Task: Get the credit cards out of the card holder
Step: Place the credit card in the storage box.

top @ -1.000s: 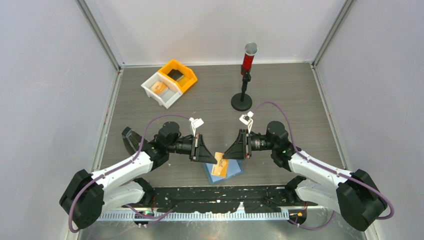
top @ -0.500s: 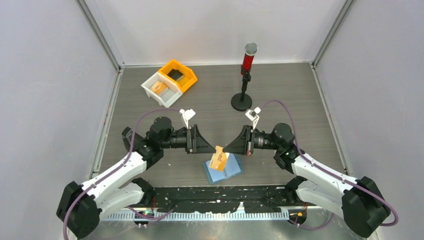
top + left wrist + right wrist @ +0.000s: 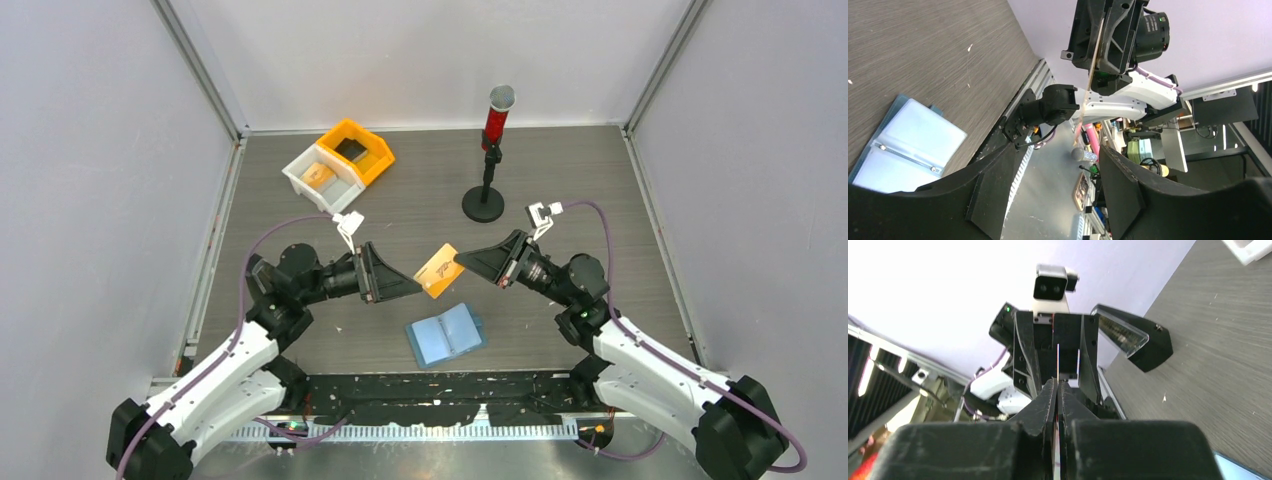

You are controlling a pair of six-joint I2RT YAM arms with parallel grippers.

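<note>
Right gripper [image 3: 465, 262]: clamped on orange-tan card [image 3: 438, 271], held above table [image 3: 560, 180] centre. Left gripper [image 3: 408, 290]: jaws apart, empty, 9 o'clock of card. Card holder [image 3: 446, 334]: lying open on table, 6 o'clock of card.

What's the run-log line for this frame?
right gripper: shut on orange card, held in air | left gripper: open, empty | blue card holder: open on table

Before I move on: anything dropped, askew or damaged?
Nothing stands out. The right gripper pinches the orange card by its edge, the left gripper is open beside it, and the card holder lies open on the table.
</note>
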